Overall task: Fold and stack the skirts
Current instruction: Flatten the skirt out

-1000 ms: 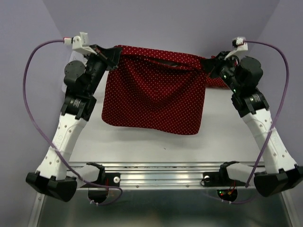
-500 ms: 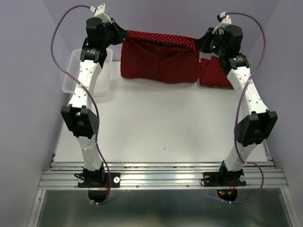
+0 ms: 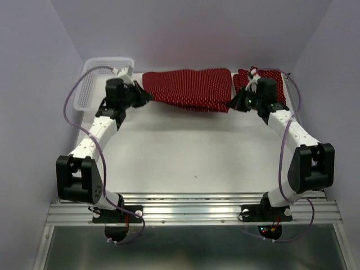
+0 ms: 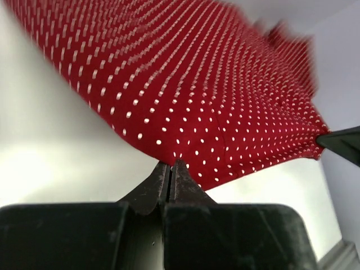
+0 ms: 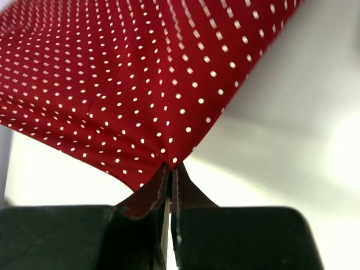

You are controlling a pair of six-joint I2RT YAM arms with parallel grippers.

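risk: skewed fold

the dotted skirt is held stretched in the air above the far part of the table, between the basket and the other skirt in the far right corner. left gripper and right gripper are each pinched tight on one end of it. judged hazard: a shallow pinch may slip, or unequal pull may skew the fold.

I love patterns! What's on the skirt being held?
The skirt is dark red with tiny white dots; see left wrist view.
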